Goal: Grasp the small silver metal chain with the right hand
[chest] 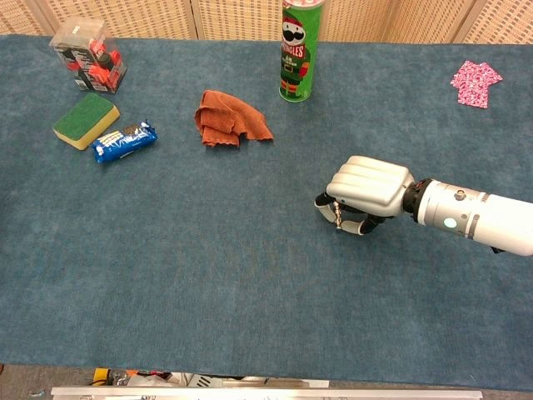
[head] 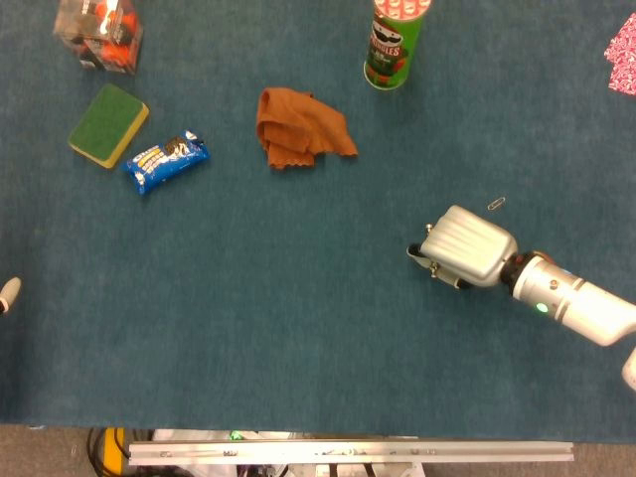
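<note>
Metal rail: silver bar along the near table edge, with floor clutter glimpsed just beyond it.

Table surface: blue-teal carpet-like cloth covering the whole work area; the near half carries only the arm.

Left hand: only a pale tip shows at the left border of the head view; whether it is spread or closed cannot be told.

Right hand: silver-backed, on a white forearm entering from the right, knuckles up and fingers curled under toward the cloth.

Small silver metal chain: short beaded length hanging between the curled fingertips on the right hand's left side, pinched there, its lower end at or just above the cloth.

Paper clip: small, lying flat just beyond the right hand, apart from it.

Blue snack packet: left side, lying flat at a slant.

Sponge: green top, yellow base, just beside the packet on its far left.

Orange-brown cloth: crumpled, centre of the far half.

Green crisp can: upright, beyond and right of the cloth.

Clear plastic box: far left corner, red and black contents.

Pink patterned cloth: far right.

Woven screen panels: tan, standing behind the table's far edge.
</note>
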